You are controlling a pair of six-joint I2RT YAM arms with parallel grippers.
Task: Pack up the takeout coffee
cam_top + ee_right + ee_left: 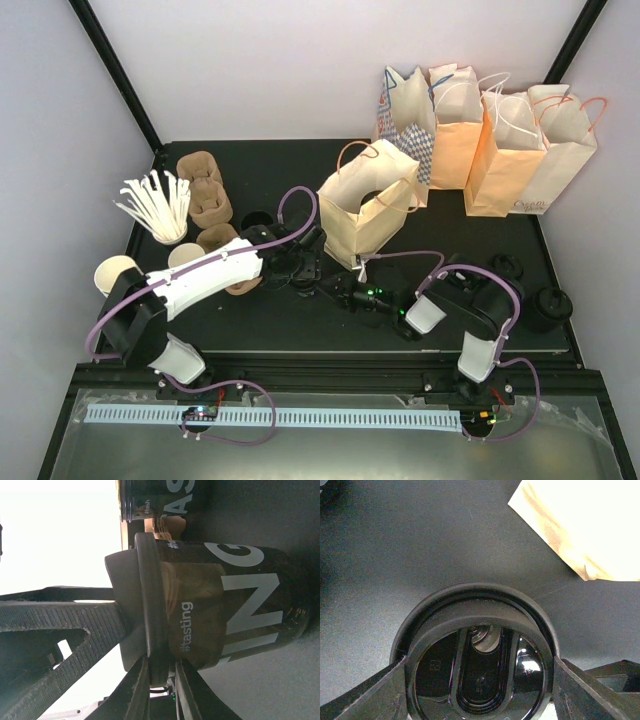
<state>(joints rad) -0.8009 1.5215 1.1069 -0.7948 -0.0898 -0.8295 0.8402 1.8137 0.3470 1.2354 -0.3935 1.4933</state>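
Takeout coffee cup stands on the dark table mid-field, just on the near side of the open paper bag. From above it is hidden under my two wrists. In the right wrist view its side reads dark with big pale letters. Black lid sits on its mouth. My left gripper is over it from above, jaws spread wide and clamped on the lid, one finger against each side of the rim. My right gripper reaches in from the side, fingers nearly together, pinching the lid's rim where it overhangs the cup wall. Edges: the bag's near corner lies close to the lid on its far right, not touching. Bare table shows round the lid's far and left sides. A second dark lettered cup stands near, apart from mine. Top view: a bare strip of table runs between my wrists and the near edge. To the right, open surface out to the loose black lids. Left side is crowded: brown cup carriers, a cup of stir sticks, cream cups. Along the back edge, a row of paper bags against the wall.
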